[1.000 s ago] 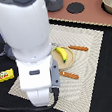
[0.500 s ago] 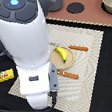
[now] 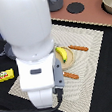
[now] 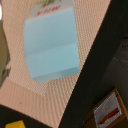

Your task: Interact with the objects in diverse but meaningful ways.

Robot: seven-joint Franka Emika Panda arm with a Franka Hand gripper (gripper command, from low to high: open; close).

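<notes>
Woven beige mat [image 3: 89, 53] lies on the dark bench [image 3: 111, 85], and I place everything else by it. My white arm [image 3: 30, 40] fills the exterior view and covers the half of the mat on the exterior view's left. Over the last second its upper body has risen a little and it now looms larger, while nothing on the mat has shifted. The yellow banana [image 3: 62, 54] rests on a pale plate [image 3: 70, 60] near the middle of the mat. One orange stick [image 3: 78, 48] lies just beyond the banana and another orange stick [image 3: 71, 75] lies nearer the camera, both on the mat. The flat yellow packet [image 3: 4, 75] lies off the mat, on the bench past the mat's edge on the exterior view's left. In the wrist view the light blue carton [image 4: 52, 42] lies on the weave, close to the mat's edge, large in the picture and rather boxy in outline. A pale label with a red mark [image 4: 107, 114] sits off the mat on a cardboard box. My claw appears in neither view, so I cannot tell whether it is open or closed. I judge that I am rising a little over the carton, which I have just let go of on the mat.
</notes>
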